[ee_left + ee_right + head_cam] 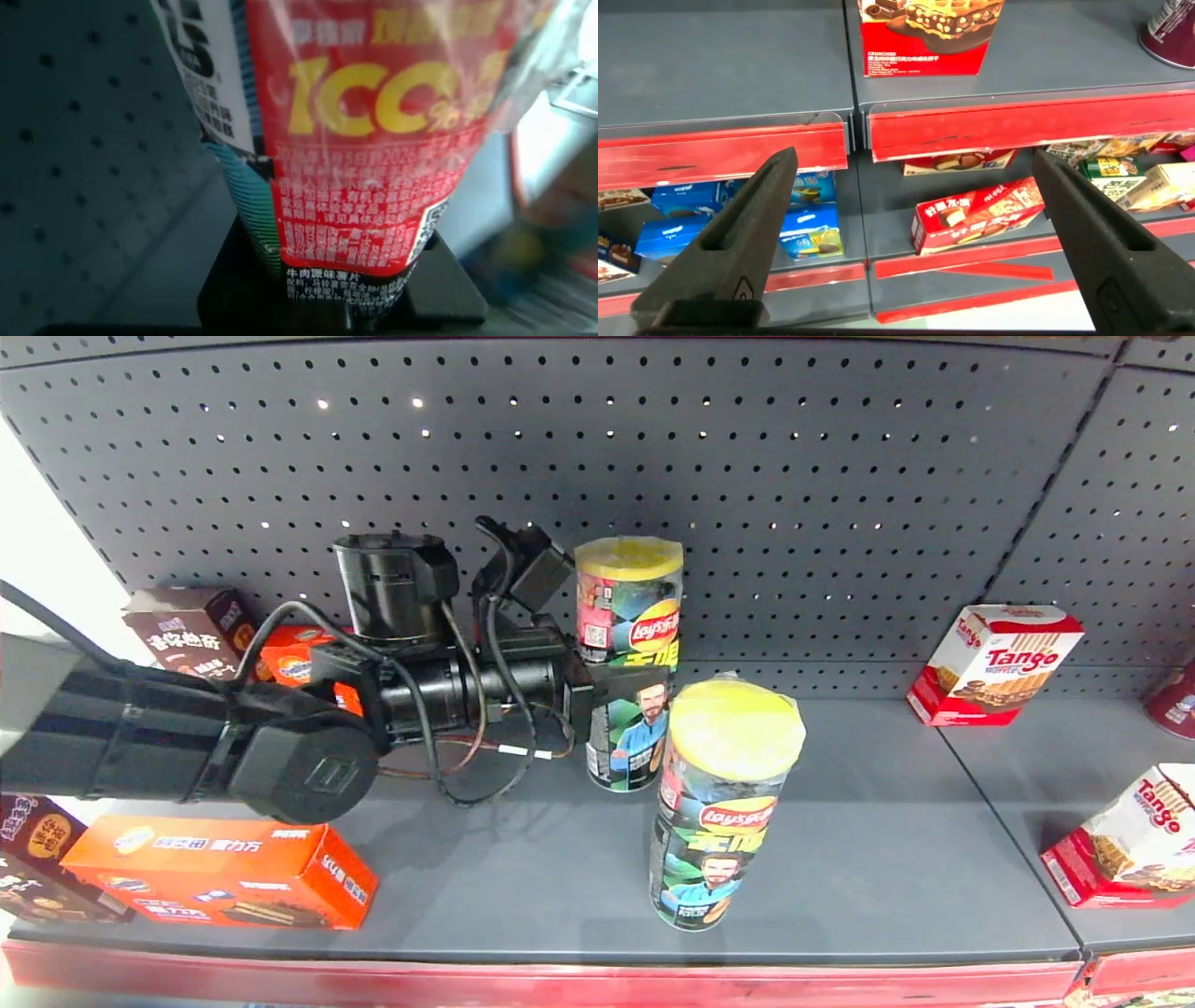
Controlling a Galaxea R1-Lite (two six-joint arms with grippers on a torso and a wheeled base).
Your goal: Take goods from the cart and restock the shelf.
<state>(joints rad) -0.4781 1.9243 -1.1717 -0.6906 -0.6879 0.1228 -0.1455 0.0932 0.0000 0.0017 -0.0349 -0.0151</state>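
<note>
Two glossy cylinders: left gripper (627, 689) pinches the rear chip can (627, 607), front chip can (724, 803) stands free, right gripper (915, 159) spread.

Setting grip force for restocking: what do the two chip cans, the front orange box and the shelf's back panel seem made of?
Rear chip can and front chip can: probably cardboard tubes under glossy film that wrinkles and glints; yellow lids look plastic. Front orange box: printed paperboard, crisp folded edges, slight sheen. Back panel: likely painted sheet metal, matte grey, regular punched holes.

glossy chip can (627, 653), matt perforated metal back panel (747, 476)
</note>
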